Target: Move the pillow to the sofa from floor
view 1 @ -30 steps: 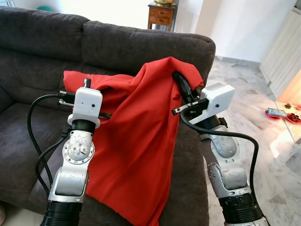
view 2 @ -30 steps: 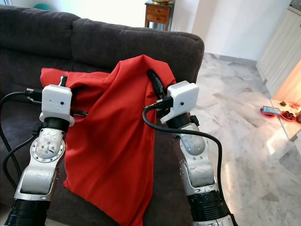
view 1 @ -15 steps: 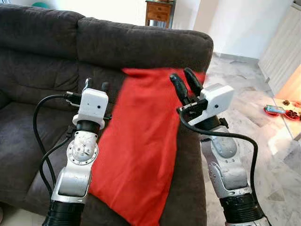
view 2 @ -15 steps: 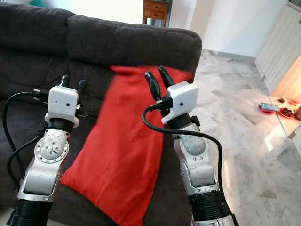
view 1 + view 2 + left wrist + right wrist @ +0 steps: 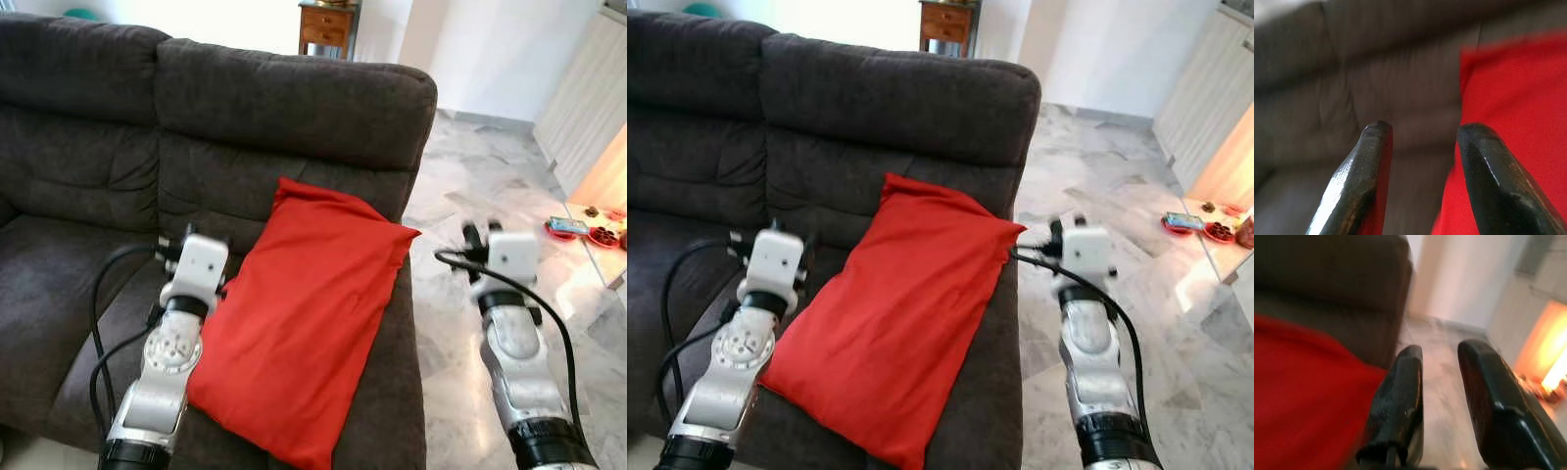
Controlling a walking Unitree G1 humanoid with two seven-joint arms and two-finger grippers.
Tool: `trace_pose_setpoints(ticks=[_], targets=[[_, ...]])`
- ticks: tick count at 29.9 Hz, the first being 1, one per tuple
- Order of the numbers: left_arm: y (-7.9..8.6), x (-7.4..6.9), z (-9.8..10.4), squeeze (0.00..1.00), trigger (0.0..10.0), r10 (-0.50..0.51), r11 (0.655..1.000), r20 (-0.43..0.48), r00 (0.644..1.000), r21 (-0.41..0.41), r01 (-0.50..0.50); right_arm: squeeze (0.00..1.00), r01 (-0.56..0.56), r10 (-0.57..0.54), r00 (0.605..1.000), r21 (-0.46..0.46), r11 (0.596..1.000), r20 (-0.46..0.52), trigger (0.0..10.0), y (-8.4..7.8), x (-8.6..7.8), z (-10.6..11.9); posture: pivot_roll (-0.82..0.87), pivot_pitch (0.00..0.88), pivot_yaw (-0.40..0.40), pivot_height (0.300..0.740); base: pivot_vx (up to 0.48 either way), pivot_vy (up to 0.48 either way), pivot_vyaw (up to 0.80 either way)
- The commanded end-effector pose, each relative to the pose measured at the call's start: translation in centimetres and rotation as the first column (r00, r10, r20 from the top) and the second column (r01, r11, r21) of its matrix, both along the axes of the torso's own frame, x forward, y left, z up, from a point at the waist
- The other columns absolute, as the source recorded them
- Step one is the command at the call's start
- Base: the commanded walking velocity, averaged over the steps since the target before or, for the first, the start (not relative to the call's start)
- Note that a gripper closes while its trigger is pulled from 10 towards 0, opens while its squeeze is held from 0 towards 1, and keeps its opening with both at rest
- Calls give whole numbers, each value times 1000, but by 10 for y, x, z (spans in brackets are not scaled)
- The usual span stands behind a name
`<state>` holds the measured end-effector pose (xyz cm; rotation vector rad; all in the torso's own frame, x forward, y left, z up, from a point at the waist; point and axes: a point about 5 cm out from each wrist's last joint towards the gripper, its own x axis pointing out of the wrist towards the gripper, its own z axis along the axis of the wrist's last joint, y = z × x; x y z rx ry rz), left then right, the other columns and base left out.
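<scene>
flat red fabric pillow (image 5: 304, 313) is lying on dark grey upholstered sofa (image 5: 245, 108) | left gripper (image 5: 1420, 171) is hovering beside it, fingers spread | right gripper (image 5: 1442, 396) is hanging past the sofa's end, fingers parted, holding nothing

Home living room — grey sofa (image 5: 245, 108), marble floor (image 5: 470, 186), wooden side table (image 5: 328, 29)

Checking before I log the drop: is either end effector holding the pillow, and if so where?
Nothing is held. The red pillow lies on the sofa, leaning on the backrest. The left end effector and right end effector are both open beside it.
</scene>
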<state>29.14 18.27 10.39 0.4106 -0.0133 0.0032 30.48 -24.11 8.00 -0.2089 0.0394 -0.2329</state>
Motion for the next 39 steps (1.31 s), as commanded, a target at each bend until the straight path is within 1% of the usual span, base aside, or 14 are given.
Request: trace_pose_setpoints(ticks=[1, 5, 8, 12, 14, 16, 17, 19, 22, 26, 29, 32, 35, 39], targets=[[12, -6, -18, 0, 10000, 38, 999, -70, 997, -5, -38, 0, 69, -69, 995, -1, 998, -68, 10000, -16, -10, -16, 7, 0, -85, 740, 0, 0, 0], [24, -18, -48, 0, 10000, 67, 998, -194, 979, 2, -68, 0, 130, -124, 971, 13, 991, -205, 10000, -31, -30, -47, 12, 0, -82, 740, 0, 0, 0], [33, -35, -84, 0, 10000, 100, 994, -332, 938, 3, -105, 0, 151, -142, 927, -1, 989, -347, 10000, -38, -53, -75, 5, 0, -75, 740, 0, 0, 0], [34, -50, -110, 0, 10000, 108, 993, -434, 894, -3, -121, 0, 148, -128, 870, 6, 989, -477, 10000, -38, -77, -101, 0, 0, -71, 740, 0, 0, 0], [34, -52, -114, 0, 10000, 107, 993, -450, 887, -4, -122, 0, 149, -127, 857, 5, 989, -499, 10000, -37, -82, -106, -1, 0, -71, 740, 0, 0, 0], [35, -58, -125, 0, 10000, 119, 987, -497, 860, -32, -155, 0, 149, -119, 815, 8, 989, -567, 10000, -34, -96, -119, -2, 0, -69, 740, 0, 0, 0], [41, -62, -131, 0, 10000, 144, 979, -521, 841, -48, -198, 0, 141, -106, 775, 7, 990, -623, 10000, -30, -110, -131, -4, 0, -67, 740, 0, 0, 0], [45, -64, -133, 0, 10000, 160, 977, -528, 834, -37, -211, 0, 138, -104, 761, 3, 990, -641, 10000, -29, -115, -134, -4, 0, -66, 740, 0, 0, 0], [53, -75, -145, 0, 10000, 139, 961, -596, 791, -113, -253, 0, 141, -80, 746, 39, 989, -661, 10000, -23, -124, -142, -7, 0, -66, 740, 0, 0, 0], [57, -89, -156, 0, 10000, 162, 941, -648, 745, -127, -315, 0, 135, -70, 712, 39, 990, -698, 10000, -18, -134, -149, -11, 0, -60, 740, 0, 0, 0], [54, -98, -165, 0, 10000, 146, 946, -686, 713, -114, -304, 0, 151, -57, 702, 70, 986, -710, 10000, -14, -139, -153, -13, 0, -60, 740, 0, 0, 0], [53, -100, -167, 0, 10000, 153, 951, -697, 700, -90, -296, 0, 140, -12, 682, 114, 984, -731, 10000, -7, -143, -158, -11, 0, -60, 740, 0, 0, 0], [54, -101, -169, 0, 10000, 168, 946, -705, 689, -81, -313, 0, 52, 44, 654, 102, 993, -755, 10000, 1, -144, -161, -7, 0, -62, 740, 0, 0, 0], [56, -103, -170, 0, 10000, 180, 941, -715, 675, -74, -330, 0, 100, 26, 661, 122, 988, -750, 10000, 2, -144, -161, -12, 0, -64, 740, 0, 0, 0]])
